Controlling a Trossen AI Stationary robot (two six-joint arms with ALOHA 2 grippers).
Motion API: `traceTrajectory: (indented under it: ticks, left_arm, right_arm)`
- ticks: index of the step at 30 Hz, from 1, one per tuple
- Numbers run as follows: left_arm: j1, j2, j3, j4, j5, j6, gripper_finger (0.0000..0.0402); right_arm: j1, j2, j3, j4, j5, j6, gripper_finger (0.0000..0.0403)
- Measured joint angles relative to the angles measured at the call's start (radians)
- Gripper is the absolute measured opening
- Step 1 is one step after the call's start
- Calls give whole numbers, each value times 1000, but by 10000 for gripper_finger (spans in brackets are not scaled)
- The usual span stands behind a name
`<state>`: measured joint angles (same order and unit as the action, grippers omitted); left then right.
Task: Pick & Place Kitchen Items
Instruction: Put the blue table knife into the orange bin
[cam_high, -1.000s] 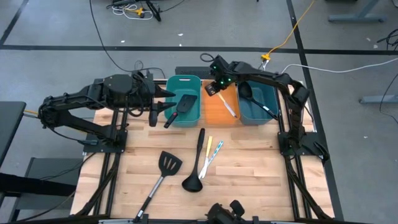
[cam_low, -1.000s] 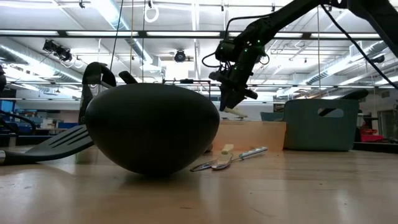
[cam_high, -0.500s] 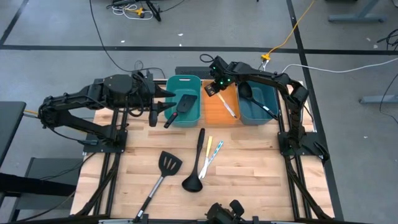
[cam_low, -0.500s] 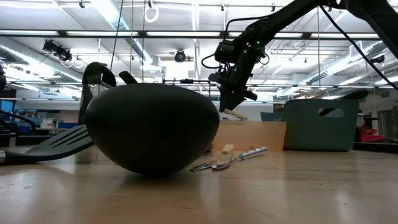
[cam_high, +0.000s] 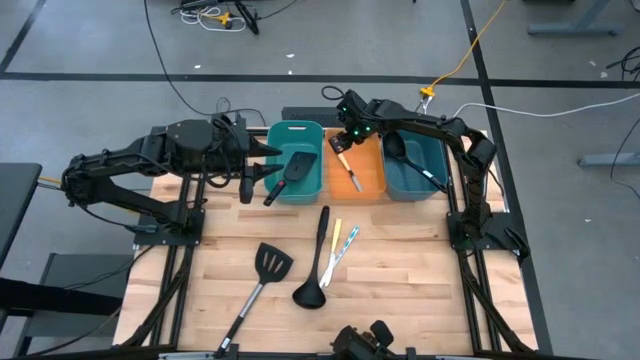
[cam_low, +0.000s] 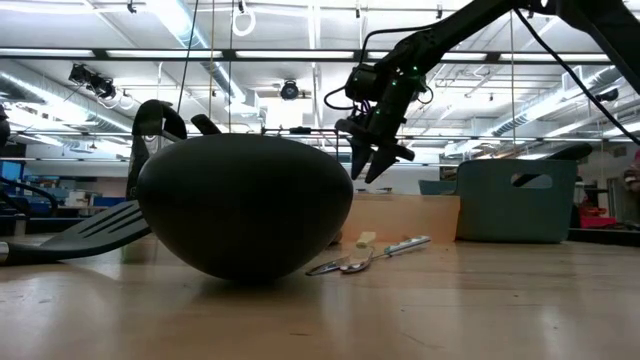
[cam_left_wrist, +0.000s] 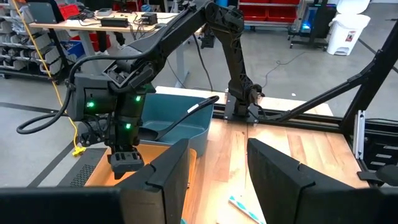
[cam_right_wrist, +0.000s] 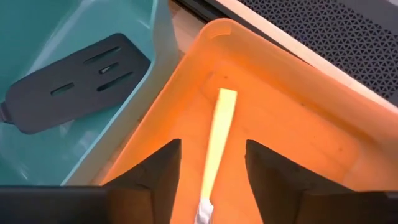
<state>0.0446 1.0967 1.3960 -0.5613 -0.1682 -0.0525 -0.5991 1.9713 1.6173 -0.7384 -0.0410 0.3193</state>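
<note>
The right gripper (cam_high: 345, 140) hung over the orange bin (cam_high: 371, 187), above its far end, and its fingers stood apart with nothing between them. Straight below, a pale stick (cam_right_wrist: 217, 134) lay on the bin floor, free of both fingers; in the right wrist view it ran lengthwise up the gap between them. Judged from that, the stick had been let go into the bin and the hand stood over the drop point because the placement was done. In the low view the fingertips (cam_low: 371, 165) splayed apart above the bin's rim, touching nothing.

To the gripper's left side sat a teal bin (cam_high: 283, 131) with a spatula (cam_high: 293, 171) lying across it, blade inside and handle out over the near rim. On the other side a second teal bin (cam_high: 432, 146) held a ladle (cam_high: 408, 158) leaning on its wall. The bins likely served as sorted drop places, sticks in the middle one.

Nearer the front of the table, well away from the gripper, a second spatula (cam_high: 260, 282), another ladle (cam_high: 315, 264) and two thin sticks (cam_high: 340, 242) lay loose on the wood, still to be picked up.

The left gripper (cam_high: 262, 172) waited beside the first teal bin, fingers partly apart and empty, high above the table.
</note>
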Motion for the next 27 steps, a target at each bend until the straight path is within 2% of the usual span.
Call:
traceTrajectory:
  ticks: [5, 9, 20, 27]
  left_arm:
    - [0, 0, 0, 0, -1, 0, 167]
    - [0, 0, 0, 0, -2, 0, 167]
    - [0, 0, 0, -1, -4, 3, 167]
    - [0, 0, 0, -1, -4, 4, 167]
  right_arm:
    - [0, -8, 0, 26, -1, -32, 214]
    - [3, -39, 0, 47, -2, -41, 219]
    - [45, -167, 0, 56, 33, -171, 196]
    - [104, -184, 0, 74, 34, -187, 188]
